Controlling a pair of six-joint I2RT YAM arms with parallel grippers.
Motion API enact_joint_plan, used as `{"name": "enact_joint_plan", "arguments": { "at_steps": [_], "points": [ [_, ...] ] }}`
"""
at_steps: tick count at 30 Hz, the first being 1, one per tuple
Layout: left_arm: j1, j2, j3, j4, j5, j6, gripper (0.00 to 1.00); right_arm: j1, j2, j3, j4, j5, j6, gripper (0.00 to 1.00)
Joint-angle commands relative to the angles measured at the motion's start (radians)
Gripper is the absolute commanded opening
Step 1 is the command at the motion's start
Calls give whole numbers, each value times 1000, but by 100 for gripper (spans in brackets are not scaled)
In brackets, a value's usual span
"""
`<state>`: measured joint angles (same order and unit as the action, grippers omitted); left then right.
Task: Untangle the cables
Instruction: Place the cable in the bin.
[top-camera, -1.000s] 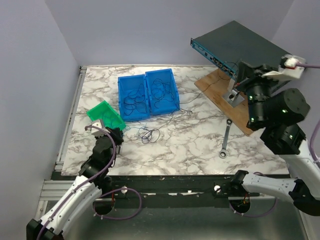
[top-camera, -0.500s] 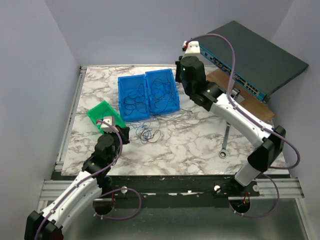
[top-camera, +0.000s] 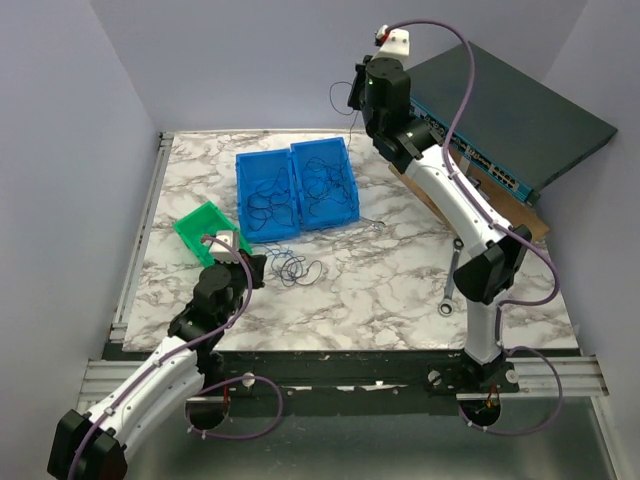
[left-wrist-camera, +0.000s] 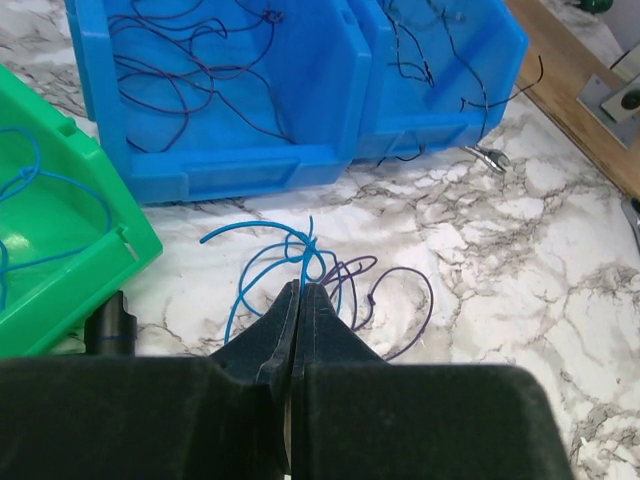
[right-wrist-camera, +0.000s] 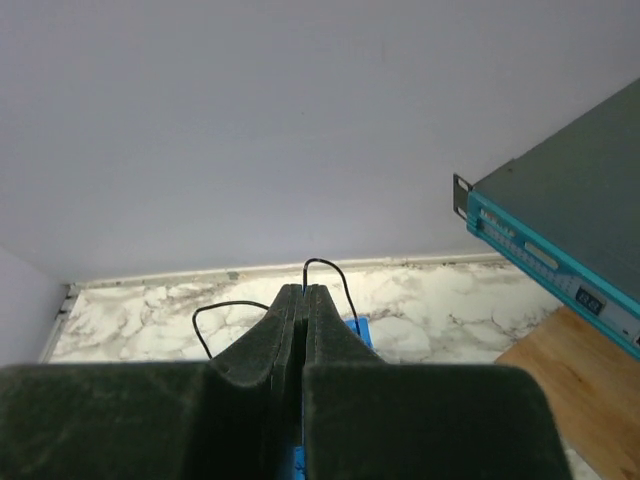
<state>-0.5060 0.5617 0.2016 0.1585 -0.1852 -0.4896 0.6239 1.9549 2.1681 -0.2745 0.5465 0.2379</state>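
While the marble-patterned table (top-camera: 380, 290) holds two blue plastic bins (left-wrist-camera: 250, 165) of tangled thin cables (left-wrist-camera: 175, 90), the left gripper (left-wrist-camera: 300, 292) pinches a thin blue wire (left-wrist-camera: 311, 256) lying before them; the raised right gripper (right-wrist-camera: 303, 292) pinches a thin dark wire (right-wrist-camera: 322, 261).

Bare marble surface (top-camera: 370, 290) lies open between the wrench (top-camera: 452, 279) and loose cables (top-camera: 290, 267); blue bins (top-camera: 292, 186) block the back.

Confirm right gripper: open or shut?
Shut. Right gripper shows no gap at its tips; a dark cable loops out from between them.
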Motion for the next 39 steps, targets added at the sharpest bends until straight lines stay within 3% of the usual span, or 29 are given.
{"name": "enact_joint_plan", "arguments": {
  "at_steps": [1,5,11,21,23,25,32,35,39],
  "points": [
    [1,38,33,40,56,19,0,-37,71,150,-48,-60,3,1],
    [0,49,38,40,59,20,0,-38,81,104,-45,-132,11,1],
    [0,50,36,38,48,20,0,-37,8,-226,80,-359,28,1],
    [0,53,40,33,47,21,0,-33,108,-406,31,-460,60,1],
    [0,53,41,33,46,21,0,-33,136,-384,-14,-463,58,13],
    [0,53,41,32,46,22,0,-34,138,-366,-49,-471,53,43],
    [0,40,41,23,40,22,0,-25,-43,-491,-28,-501,56,60],
    [0,31,39,18,32,21,0,-10,-149,-615,-1,-525,65,70],
    [0,29,39,15,30,19,0,21,-288,-832,90,-507,139,71]
  ]
}}
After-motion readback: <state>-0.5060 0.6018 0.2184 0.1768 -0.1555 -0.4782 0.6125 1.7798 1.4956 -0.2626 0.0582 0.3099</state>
